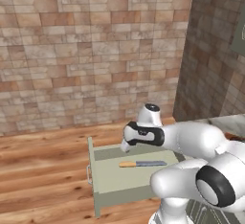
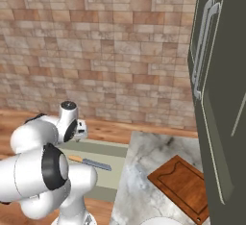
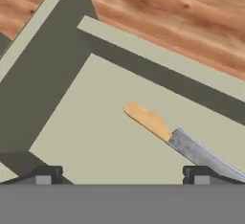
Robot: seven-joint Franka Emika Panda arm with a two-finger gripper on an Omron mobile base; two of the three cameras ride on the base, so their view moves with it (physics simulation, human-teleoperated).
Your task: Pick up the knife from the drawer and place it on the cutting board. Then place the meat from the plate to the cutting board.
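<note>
Drawer (image 1: 115, 182) pulled open over wood floor (image 1: 43, 170); pale green inside. Knife (image 1: 142, 163) lies flat on the drawer bottom, tan handle toward the drawer front. Marble counter (image 2: 144, 171) just beside the drawer carries cutting board (image 2: 185, 185), lying flat; plate (image 2: 161, 221) rim near the board.

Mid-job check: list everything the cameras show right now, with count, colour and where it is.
knife: one, tan handle, grey-blue blade, lying flat inside the drawer
drawer: one, sage green with pale inside, pulled open over the wooden floor
cutting board: one, reddish-brown, on the marble counter
plate: one, white, its rim just showing at the counter's near edge
counter: one, grey-white marble, right of the drawer
tall cabinet: one, dark green, far right
gripper: one, dark fingertips, open, above the drawer, holding nothing
</note>
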